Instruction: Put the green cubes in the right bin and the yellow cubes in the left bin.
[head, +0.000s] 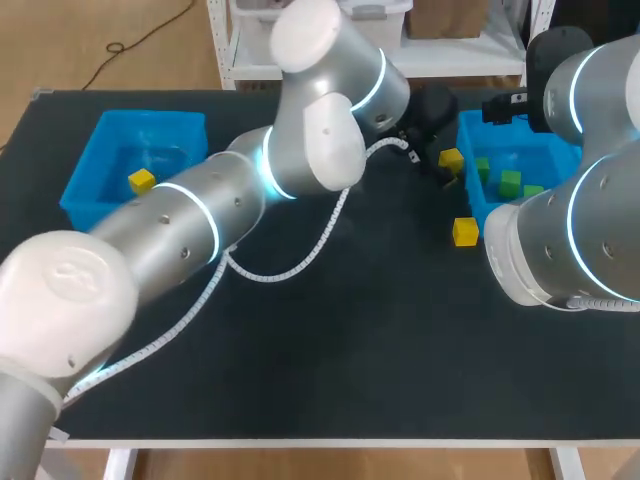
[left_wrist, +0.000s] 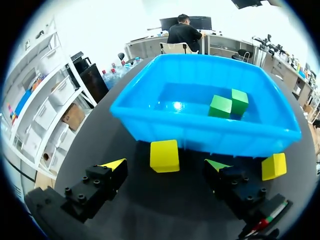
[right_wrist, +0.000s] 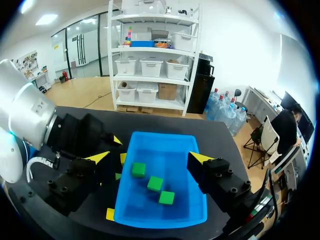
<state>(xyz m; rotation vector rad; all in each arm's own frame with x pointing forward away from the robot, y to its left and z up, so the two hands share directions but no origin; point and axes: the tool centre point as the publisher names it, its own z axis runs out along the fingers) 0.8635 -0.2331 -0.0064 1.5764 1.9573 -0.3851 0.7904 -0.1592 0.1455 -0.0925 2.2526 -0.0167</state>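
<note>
My left gripper (left_wrist: 165, 165) is open, low over the table beside the right blue bin (left_wrist: 200, 131). A yellow cube (left_wrist: 164, 155) sits on the table between its fingers, against the bin's outer wall; in the head view this cube (head: 450, 158) lies at the bin's left wall. A second yellow cube (head: 465, 232) lies on the table further along that wall. My right gripper (right_wrist: 149, 157) hangs open above the right bin (right_wrist: 160, 137), which holds three green cubes (right_wrist: 155, 183). The left bin (head: 85, 170) holds one yellow cube (head: 141, 181).
My left arm (head: 200, 220) stretches diagonally across the table's middle, with a white cable (head: 300, 262) looping beneath it. My right arm (head: 560, 240) stands at the right edge, beside the right bin (head: 470, 190).
</note>
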